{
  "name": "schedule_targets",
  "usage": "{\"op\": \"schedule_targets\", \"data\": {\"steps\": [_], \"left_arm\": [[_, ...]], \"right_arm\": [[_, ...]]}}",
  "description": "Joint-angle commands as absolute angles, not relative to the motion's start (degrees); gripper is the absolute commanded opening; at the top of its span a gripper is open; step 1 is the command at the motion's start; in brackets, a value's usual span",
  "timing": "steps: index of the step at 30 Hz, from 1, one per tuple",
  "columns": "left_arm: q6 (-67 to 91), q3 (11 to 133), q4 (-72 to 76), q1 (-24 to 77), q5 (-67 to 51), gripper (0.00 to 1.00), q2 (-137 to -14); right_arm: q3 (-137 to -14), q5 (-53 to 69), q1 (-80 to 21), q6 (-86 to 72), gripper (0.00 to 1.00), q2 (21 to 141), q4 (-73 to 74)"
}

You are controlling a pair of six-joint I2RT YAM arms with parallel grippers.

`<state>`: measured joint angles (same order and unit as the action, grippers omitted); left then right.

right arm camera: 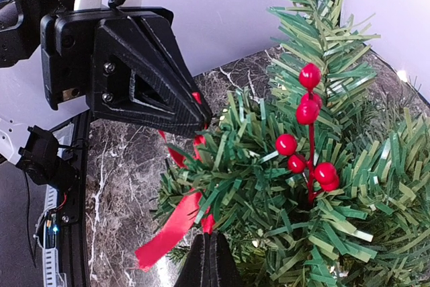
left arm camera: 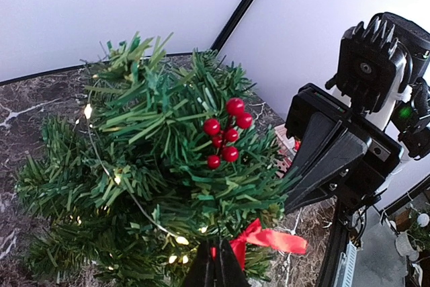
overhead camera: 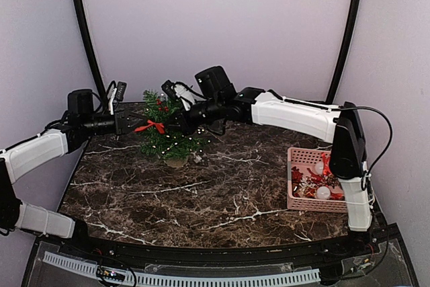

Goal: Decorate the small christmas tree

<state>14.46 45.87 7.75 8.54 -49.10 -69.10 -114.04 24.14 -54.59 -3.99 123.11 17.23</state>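
Over marble desk (overhead camera: pixel 235 193), reach level into small christmas tree (overhead camera: pixel 168 129) from opposite sides, left gripper (right arm camera: pixel 200 120) and right gripper (left arm camera: pixel 290 205) both shut.

Two arms, white shells and black joints
Right arm (overhead camera: pixel 295 115): white links either side of a black elbow block (overhead camera: pixel 346 142), a thin black cable (overhead camera: pixel 391 134) looping beside that block; the left arm (overhead camera: pixel 33 152) matches (its black wedge-shaped gripper (right arm camera: pixel 198 122) shows two small screws).

A dark brown marble desk (overhead camera: pixel 222 193) with white veins spreads below, its near edge curved. Pale lilac walls (overhead camera: pixel 222 18) stand behind and at both sides, plain and evenly lit. A black rod (overhead camera: pixel 82 31) rises from the left back corner, another rod (overhead camera: pixel 349 28) from the right, both bowed.
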Motion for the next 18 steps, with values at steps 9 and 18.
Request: {"op": "schedule_targets", "data": {"steps": [9,18], "left_arm": [[11.76,43.68,9.13,8.71,-46.19,0.00,-70.25],[12.54,43.63,10.03,9.41,-46.73,0.00,-71.84]], "right_arm": [[-111.07,21.15,-54.07,-5.98,0.00,119.59,11.77],[-109.84,19.14,-53.33,-7.70,0.00,119.36,9.74]]}}
